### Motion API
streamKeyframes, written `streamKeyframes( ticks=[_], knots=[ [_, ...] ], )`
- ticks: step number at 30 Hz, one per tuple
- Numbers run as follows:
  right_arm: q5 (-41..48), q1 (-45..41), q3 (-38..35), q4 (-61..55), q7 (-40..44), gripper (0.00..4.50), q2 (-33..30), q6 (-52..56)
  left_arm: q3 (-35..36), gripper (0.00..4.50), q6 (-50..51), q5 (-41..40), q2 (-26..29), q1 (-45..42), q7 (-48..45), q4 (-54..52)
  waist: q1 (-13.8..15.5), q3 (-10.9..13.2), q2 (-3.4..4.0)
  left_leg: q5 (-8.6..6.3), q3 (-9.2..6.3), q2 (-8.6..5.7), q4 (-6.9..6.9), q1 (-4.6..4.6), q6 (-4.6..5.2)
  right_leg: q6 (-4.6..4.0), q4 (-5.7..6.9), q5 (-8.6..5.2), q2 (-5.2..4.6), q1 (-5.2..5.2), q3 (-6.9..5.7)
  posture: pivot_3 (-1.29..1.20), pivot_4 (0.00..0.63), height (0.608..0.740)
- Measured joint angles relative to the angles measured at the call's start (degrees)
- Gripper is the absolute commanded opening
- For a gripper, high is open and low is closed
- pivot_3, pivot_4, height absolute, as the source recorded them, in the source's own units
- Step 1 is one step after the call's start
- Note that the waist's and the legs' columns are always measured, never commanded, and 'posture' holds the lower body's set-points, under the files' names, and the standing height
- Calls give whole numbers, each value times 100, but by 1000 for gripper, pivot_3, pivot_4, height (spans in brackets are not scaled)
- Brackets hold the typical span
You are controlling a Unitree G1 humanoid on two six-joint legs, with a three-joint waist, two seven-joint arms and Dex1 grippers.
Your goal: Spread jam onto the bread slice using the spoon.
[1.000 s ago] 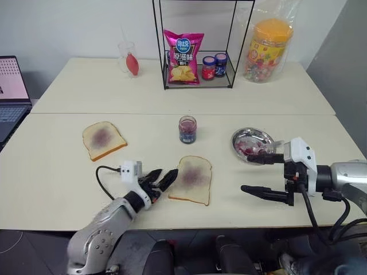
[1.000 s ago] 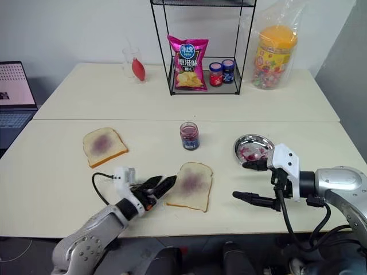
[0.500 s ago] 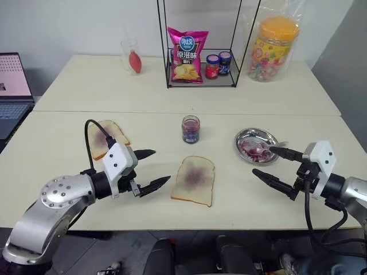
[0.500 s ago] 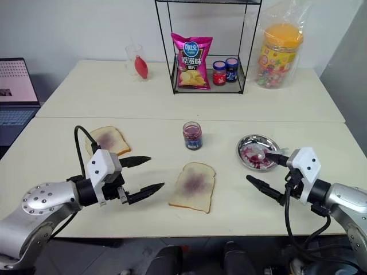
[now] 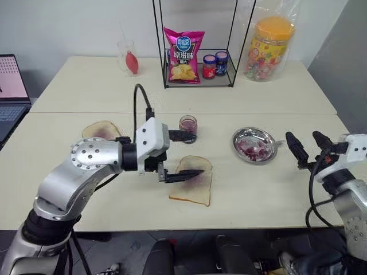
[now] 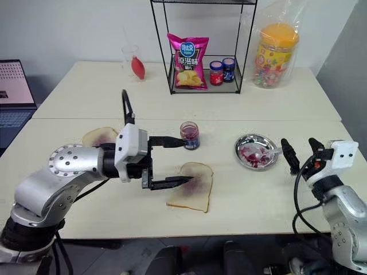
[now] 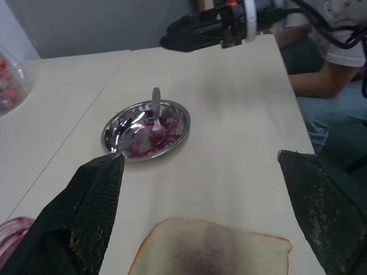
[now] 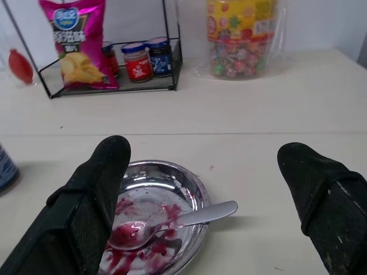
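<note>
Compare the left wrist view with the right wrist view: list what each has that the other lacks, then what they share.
Left wrist view alone: the bread slice with its purple smear, the right gripper above the far table edge, and a seated person's arm.
Right wrist view alone: the pink chips bag and two small lidded jars in the wire rack.
Both: the steel dish smeared with jam, the spoon resting in it, and the pale table.
</note>
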Motion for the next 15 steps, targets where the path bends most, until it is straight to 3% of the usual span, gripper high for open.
streamKeyframes(
  ticks=[7,15],
  knots=[
    [614,-917,-147,1761,-99,4500,236,443,-386,4449,-85,381,-231,-36,-37,90,-3,2,4,1,-1,0,-2,3,2,-4,14,-2,1,-1,0,0,150,740],
    [841,-1244,-193,2603,68,4500,258,597,-388,4449,-85,522,-263,33,-34,89,-9,2,5,1,0,-1,0,4,2,-3,15,-2,1,-1,1,0,150,740]
  ],
)
